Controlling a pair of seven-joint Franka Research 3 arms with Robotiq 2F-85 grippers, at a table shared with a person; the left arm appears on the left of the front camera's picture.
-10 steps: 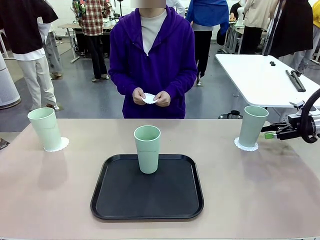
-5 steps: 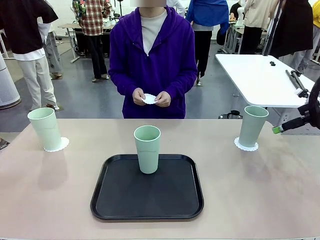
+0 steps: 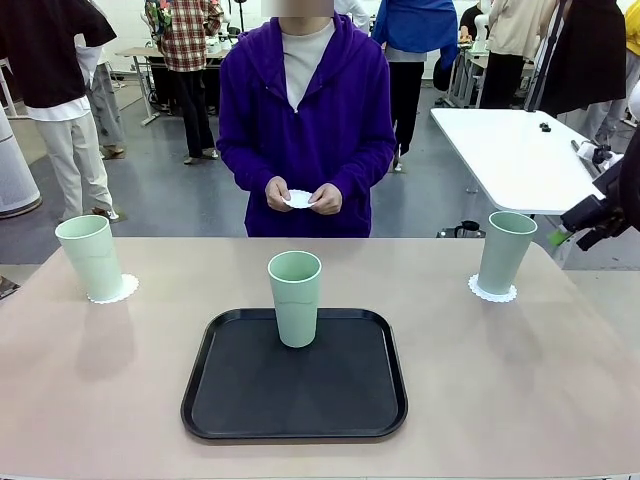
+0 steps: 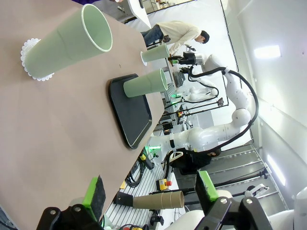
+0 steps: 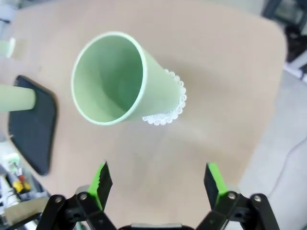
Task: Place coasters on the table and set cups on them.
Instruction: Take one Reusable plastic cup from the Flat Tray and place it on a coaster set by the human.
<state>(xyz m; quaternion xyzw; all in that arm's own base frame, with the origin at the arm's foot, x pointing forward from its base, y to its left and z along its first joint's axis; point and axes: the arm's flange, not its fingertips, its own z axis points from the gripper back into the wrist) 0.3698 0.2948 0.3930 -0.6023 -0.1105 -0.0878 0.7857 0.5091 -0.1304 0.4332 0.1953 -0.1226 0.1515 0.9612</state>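
Three pale green cups stand upright. The left cup (image 3: pixel 90 255) sits on the left coaster (image 3: pixel 120 292), a lacy white round, near the far left corner of the table (image 3: pixel 500 400). The right cup (image 3: pixel 505 250) sits on the right coaster (image 3: pixel 493 293) near the far right edge. The right wrist view looks down into this cup, and it is empty. The middle cup (image 3: pixel 295 297) stands directly on the black tray (image 3: pixel 295 428), close to the tray's far rim, and it is the one thing the tray carries. The third coaster (image 3: pixel 298 198) is pinched between the fingers of the person (image 3: pixel 305 110) in a purple hoodie at the far side.

The robot's right hand (image 5: pixel 157 175) is spread wide and grips nothing. It hangs off the table's right edge, apart from the right cup. The robot's left hand (image 4: pixel 151 189) is also wide open and empty, out of the front camera's view.

Behind stand a white table (image 3: pixel 520 150) and other people on a grey floor.
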